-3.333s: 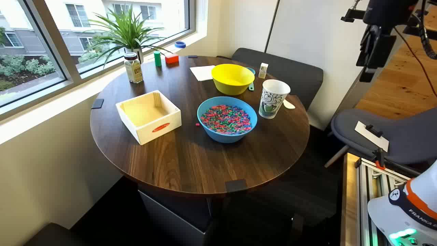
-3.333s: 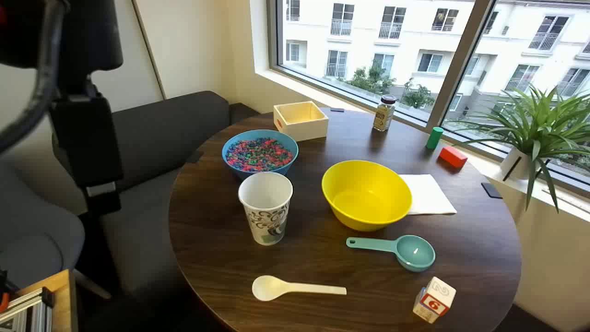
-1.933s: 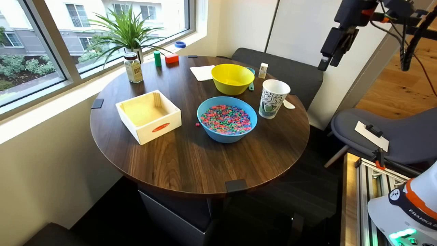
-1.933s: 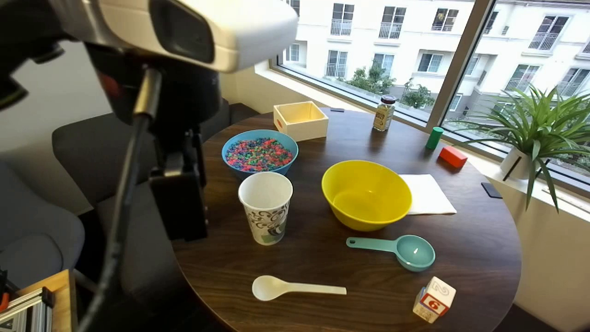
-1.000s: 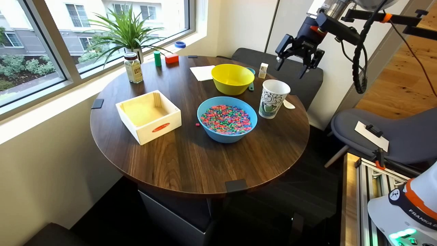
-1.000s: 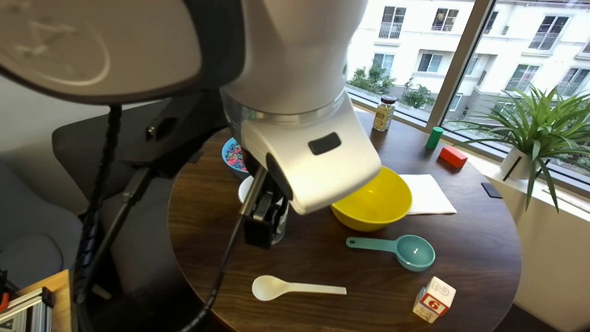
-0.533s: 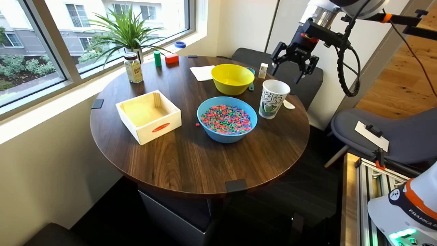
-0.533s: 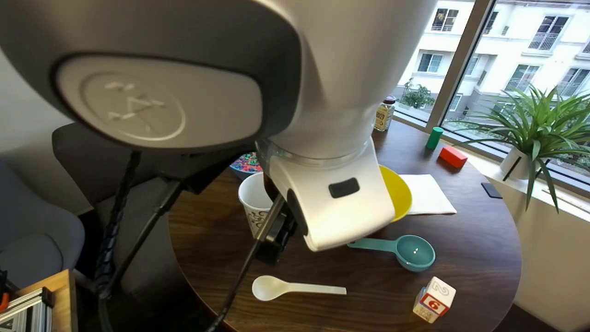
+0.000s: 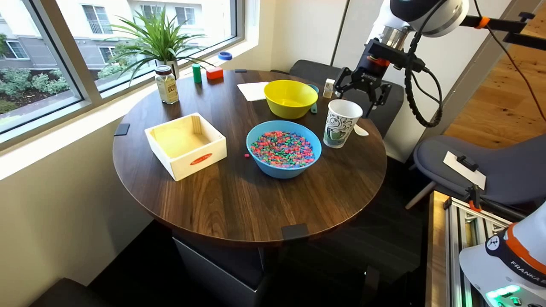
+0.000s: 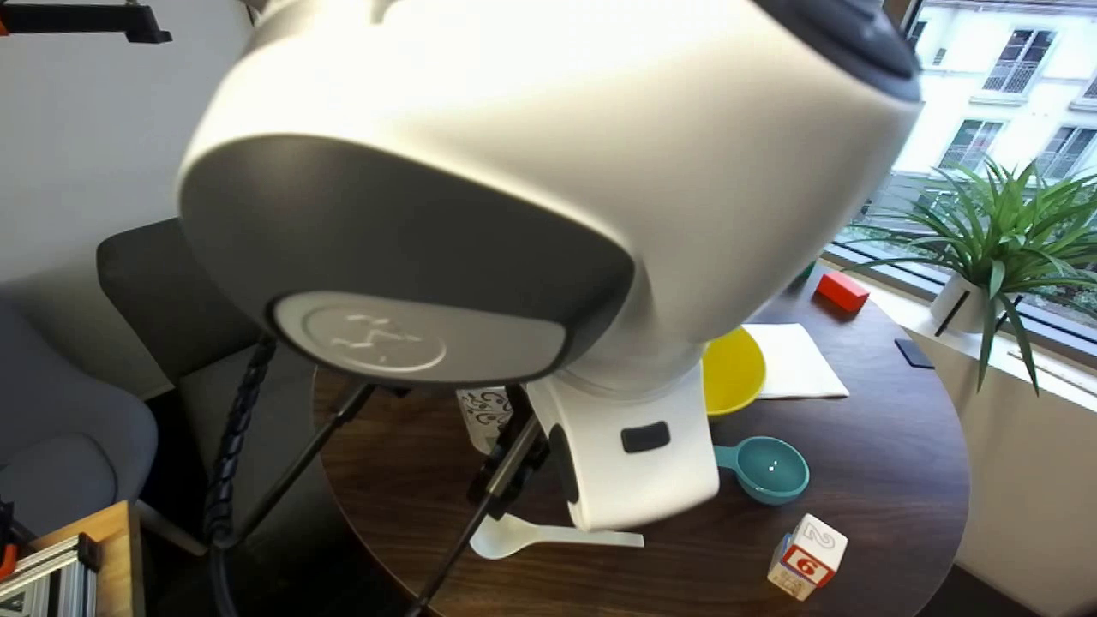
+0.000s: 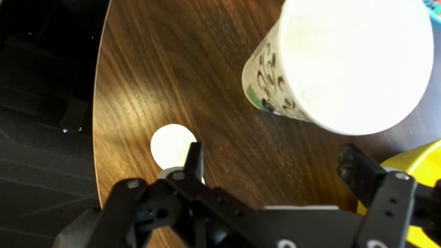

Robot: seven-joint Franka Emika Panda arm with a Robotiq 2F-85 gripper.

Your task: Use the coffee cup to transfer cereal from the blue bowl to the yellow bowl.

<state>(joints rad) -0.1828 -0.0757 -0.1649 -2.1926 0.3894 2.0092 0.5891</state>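
Note:
The coffee cup [image 9: 341, 125], a white paper cup with dark swirls and a green print, stands upright on the table. My gripper [image 9: 353, 104] hangs above and behind it in an exterior view. In the wrist view the cup [image 11: 267, 81] is beyond the fingertips, and the gripper [image 11: 272, 152] is open with bare table between its fingers. Beside the cup, the blue bowl [image 9: 283, 172] holds pink, red, green and purple cereal [image 9: 282, 149]. Farther back sits the yellow bowl [image 9: 290, 104], with nothing seen inside. The arm hides the blue bowl in an exterior view.
A white spoon [image 10: 566, 538], a teal scoop [image 10: 771, 470] and number blocks [image 10: 807, 557] lie near the gripper. A wooden box [image 9: 198, 160], a glass jar [image 9: 166, 87], a napkin [image 9: 251, 91] and a red block [image 9: 214, 73] are also on the table.
My arm has swung in from the side over the table. The gripper has turned and come down toward the cup. Cup, bowls and cereal have stayed put.

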